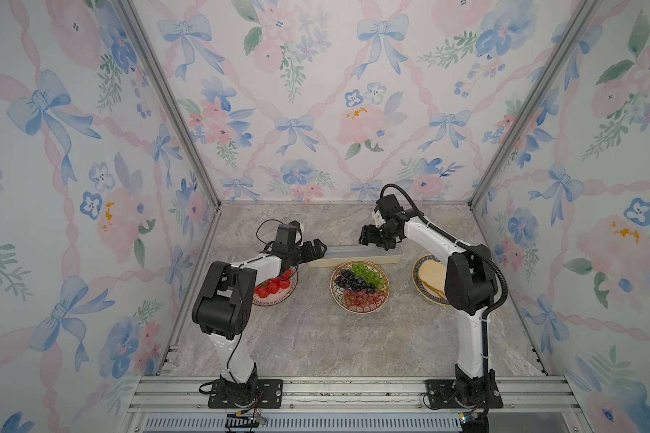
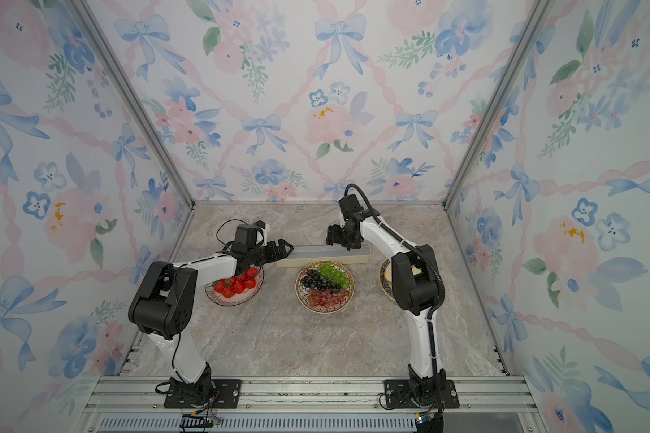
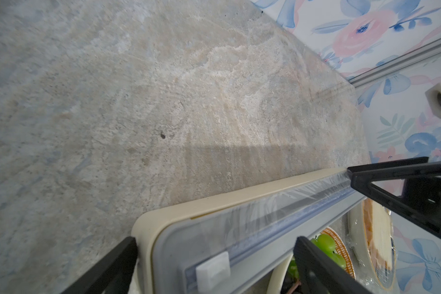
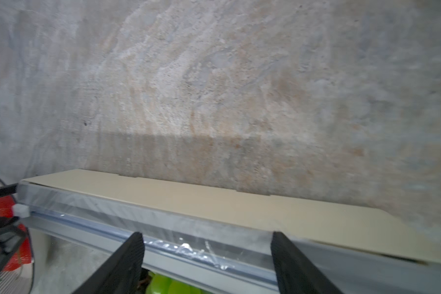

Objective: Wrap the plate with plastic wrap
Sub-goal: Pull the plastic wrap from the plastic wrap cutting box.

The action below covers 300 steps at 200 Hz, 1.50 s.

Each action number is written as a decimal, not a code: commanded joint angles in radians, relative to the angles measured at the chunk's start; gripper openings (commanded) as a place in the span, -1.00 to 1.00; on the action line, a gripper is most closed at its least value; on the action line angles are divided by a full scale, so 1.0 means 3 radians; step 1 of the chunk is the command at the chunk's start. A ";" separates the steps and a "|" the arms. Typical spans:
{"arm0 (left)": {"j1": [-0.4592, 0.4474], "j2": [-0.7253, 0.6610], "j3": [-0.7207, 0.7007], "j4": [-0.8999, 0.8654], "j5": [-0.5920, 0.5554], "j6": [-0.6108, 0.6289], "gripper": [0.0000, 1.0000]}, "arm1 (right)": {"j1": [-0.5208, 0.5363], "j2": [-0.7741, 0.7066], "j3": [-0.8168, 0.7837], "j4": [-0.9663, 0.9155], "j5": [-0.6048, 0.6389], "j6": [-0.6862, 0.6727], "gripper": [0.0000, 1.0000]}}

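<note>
Spreading our left gripper (image 3: 215, 240) wide, we are straddling the left end of the cream box (image 1: 353, 259), with its fingers (image 3: 315, 264) on either side; whether they are pressing it, we cannot tell. Our right gripper (image 4: 206, 234) is hanging with jaws apart, clamping nothing, over the grey lid (image 3: 173, 244) toward the box's right end. The plastic wrap (image 3: 278, 201) is lying crinkled along that lid. The box is resting on the table (image 1: 316, 337), just behind the grape plate (image 1: 359, 310).

readable text: none | labels/brands: none | numbers: none | signs: none
</note>
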 commanded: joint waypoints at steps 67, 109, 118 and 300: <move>-0.0076 0.0065 0.0038 0.0005 0.0131 -0.0055 0.96 | 0.0323 -0.0053 -0.0129 0.1220 -0.0894 0.0484 0.56; -0.0037 -0.0095 -0.0013 0.0015 0.0121 0.0052 0.96 | -0.0065 -0.0652 -0.0533 0.1196 -0.0755 -0.0200 0.59; -0.0029 -0.0127 -0.0026 0.0012 0.0125 0.0105 0.96 | -0.0167 -0.0708 -0.0566 0.1015 -0.0701 -0.0551 0.59; -0.0007 -0.0417 -0.0126 0.0009 0.0189 0.0472 0.96 | -0.0874 0.0820 0.1388 -0.1632 -0.1358 -0.3901 0.11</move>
